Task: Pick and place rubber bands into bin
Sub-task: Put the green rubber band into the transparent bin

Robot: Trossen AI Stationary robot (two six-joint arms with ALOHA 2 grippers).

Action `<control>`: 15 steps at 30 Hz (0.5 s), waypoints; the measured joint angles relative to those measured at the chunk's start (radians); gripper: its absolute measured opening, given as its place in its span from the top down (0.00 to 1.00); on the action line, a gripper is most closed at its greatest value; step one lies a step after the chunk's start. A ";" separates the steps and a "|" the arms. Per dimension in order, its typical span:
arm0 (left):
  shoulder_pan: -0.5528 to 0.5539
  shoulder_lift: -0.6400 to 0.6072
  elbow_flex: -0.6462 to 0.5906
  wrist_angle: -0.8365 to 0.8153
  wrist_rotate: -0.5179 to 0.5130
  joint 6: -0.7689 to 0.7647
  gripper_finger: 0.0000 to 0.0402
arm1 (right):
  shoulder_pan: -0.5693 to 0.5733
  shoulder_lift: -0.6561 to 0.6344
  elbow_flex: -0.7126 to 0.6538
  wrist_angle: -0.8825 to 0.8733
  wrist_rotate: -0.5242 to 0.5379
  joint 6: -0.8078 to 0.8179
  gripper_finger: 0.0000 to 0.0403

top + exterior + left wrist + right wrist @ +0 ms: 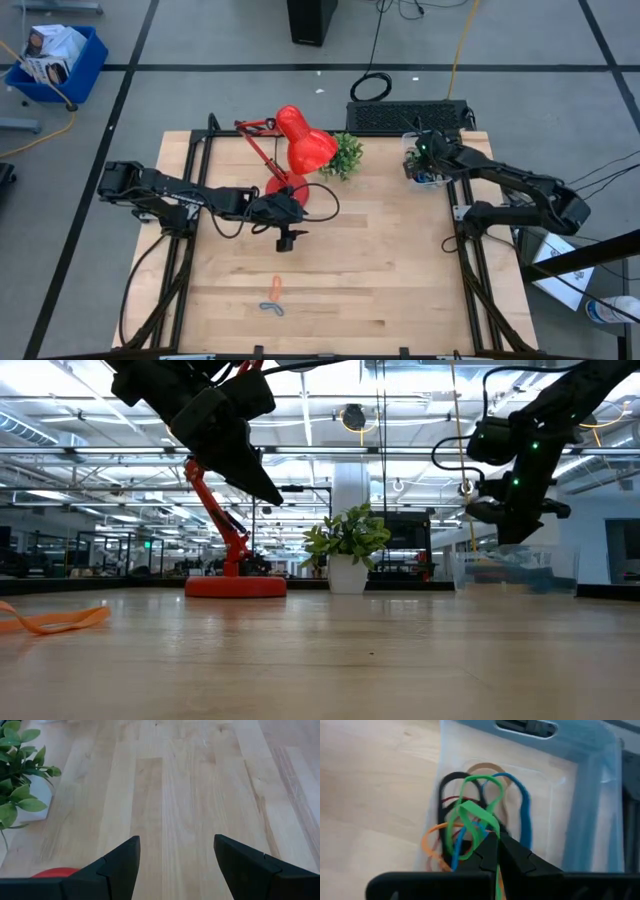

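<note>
The clear bin [570,785] stands at the table's far right and holds several rubber bands in black, blue and orange [522,815]; it also shows in the high view [425,172] and the low view [505,570]. My right gripper [497,840] is above the bin, shut on a green rubber band [470,812]. My left gripper [287,240] hangs open and empty above the table's middle, near the red lamp's base; its fingers [122,862] stand apart. An orange band [277,287] and a blue band [272,308] lie flat on the table toward the near edge. My right gripper pinches the green band's strand [482,825] between its two fingertips, coming from above and pointing down into the bin. The rest of the loop hangs slack beyond the fingertips over the bands in the bin. I cannot tell whether it rests on them.
A red desk lamp [300,145] and a small potted plant [345,155] stand at the table's far middle. A black keyboard-like grille [408,115] lies behind the bin. A blue crate [60,60] sits on the floor at the far left.
</note>
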 joint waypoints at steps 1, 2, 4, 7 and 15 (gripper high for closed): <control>0.000 0.000 0.000 0.000 0.000 0.000 0.36 | 0.000 0.002 0.000 -0.001 0.015 0.000 0.99; 0.000 0.000 0.000 0.000 0.000 0.000 0.36 | 0.000 0.002 0.000 0.000 0.024 0.000 0.99; 0.000 0.000 0.000 0.000 0.000 0.000 0.36 | 0.000 0.001 0.000 0.001 0.035 0.007 0.98; 0.000 0.000 0.000 0.000 0.000 0.000 0.36 | 0.000 0.001 0.000 0.004 0.035 0.007 0.97; 0.000 0.000 0.000 0.001 0.000 0.000 0.36 | 0.000 0.001 0.000 0.004 0.035 0.007 0.87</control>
